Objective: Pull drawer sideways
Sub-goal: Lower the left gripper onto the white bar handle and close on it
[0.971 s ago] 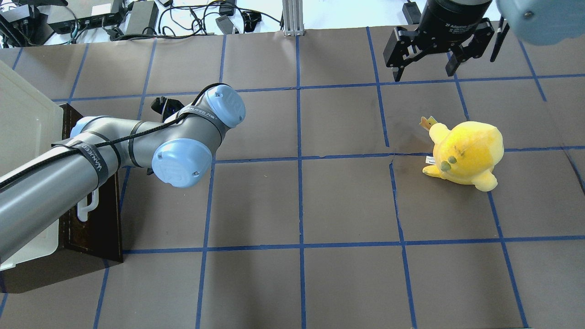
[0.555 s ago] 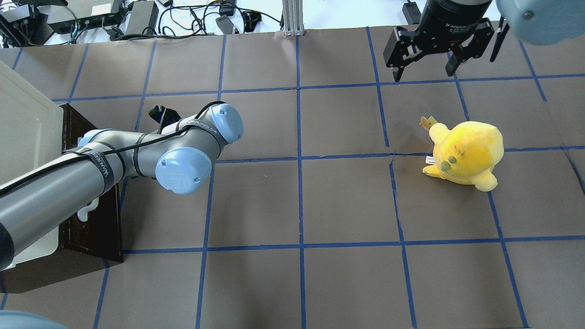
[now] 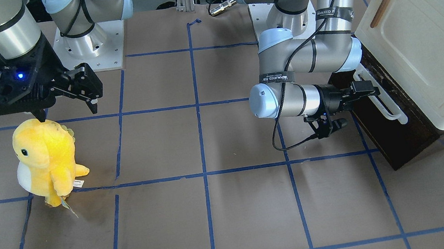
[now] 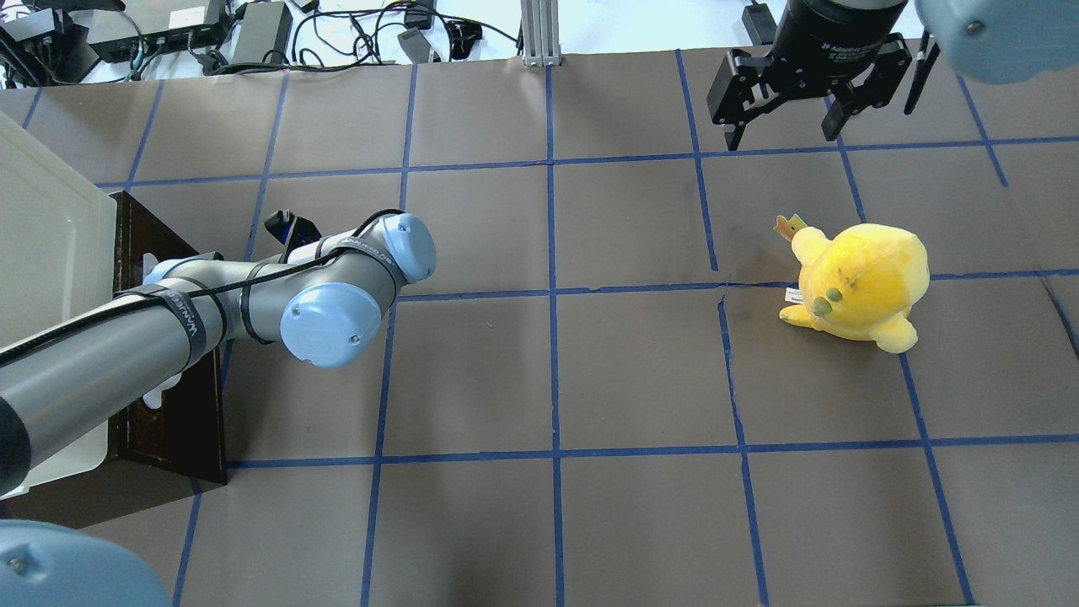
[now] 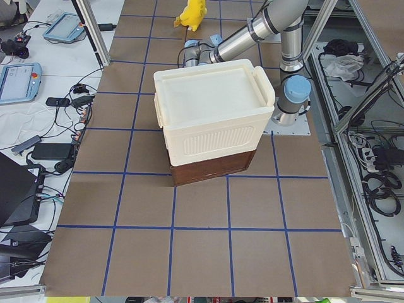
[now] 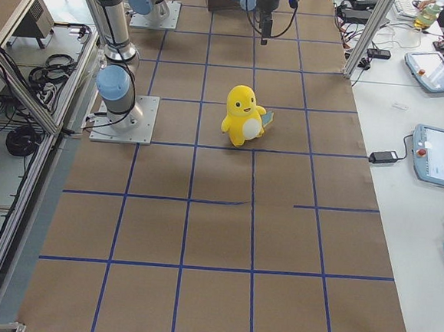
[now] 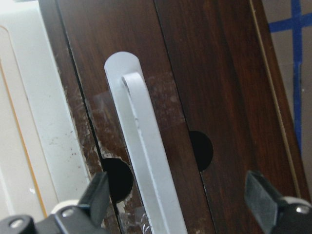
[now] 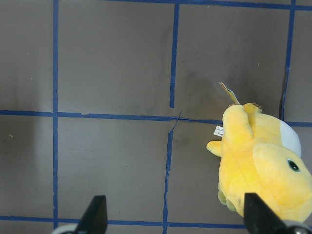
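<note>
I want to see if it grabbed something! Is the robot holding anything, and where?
Nothing yet. The left gripper is open, its fingers either side of the white handle on the drawer, not pinching it. The right gripper is open and empty.

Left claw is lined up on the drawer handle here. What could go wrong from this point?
1. The left claw is open, with the white handle nearer one finger than the other; closing could glance off it.
2. It sits near one end of the handle, so a pull might skew the drawer.
3. Nothing braces the cabinet, and the right claw hangs far off, so the whole unit may slide.
</note>
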Action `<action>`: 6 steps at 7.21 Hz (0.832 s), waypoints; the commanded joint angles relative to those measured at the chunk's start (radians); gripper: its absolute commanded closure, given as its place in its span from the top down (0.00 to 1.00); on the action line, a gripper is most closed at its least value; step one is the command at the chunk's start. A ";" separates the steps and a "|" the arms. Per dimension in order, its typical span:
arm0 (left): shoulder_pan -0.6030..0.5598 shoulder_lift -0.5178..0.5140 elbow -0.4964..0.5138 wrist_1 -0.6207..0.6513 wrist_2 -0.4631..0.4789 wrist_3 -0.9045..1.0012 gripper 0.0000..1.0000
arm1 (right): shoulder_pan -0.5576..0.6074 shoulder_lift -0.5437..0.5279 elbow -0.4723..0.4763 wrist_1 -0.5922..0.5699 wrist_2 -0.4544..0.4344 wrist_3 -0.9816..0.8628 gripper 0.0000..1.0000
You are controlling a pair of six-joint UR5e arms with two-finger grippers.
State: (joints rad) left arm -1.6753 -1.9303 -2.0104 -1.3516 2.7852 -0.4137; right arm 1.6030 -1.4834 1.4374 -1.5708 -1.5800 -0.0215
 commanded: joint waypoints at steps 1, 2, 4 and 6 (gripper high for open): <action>0.016 0.008 -0.025 -0.003 0.014 0.000 0.97 | 0.000 0.000 0.000 0.000 0.000 0.000 1.00; 0.016 0.008 -0.033 -0.003 0.022 0.001 0.88 | 0.000 0.000 0.000 0.000 0.000 0.000 1.00; 0.016 0.011 -0.033 -0.003 0.022 0.001 0.78 | 0.000 0.000 0.000 0.000 0.000 0.000 1.00; 0.016 0.011 -0.033 -0.003 0.020 0.001 0.71 | 0.000 0.000 0.000 0.000 0.000 0.000 1.00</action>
State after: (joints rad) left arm -1.6598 -1.9192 -2.0430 -1.3545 2.8061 -0.4127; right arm 1.6030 -1.4833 1.4374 -1.5708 -1.5800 -0.0215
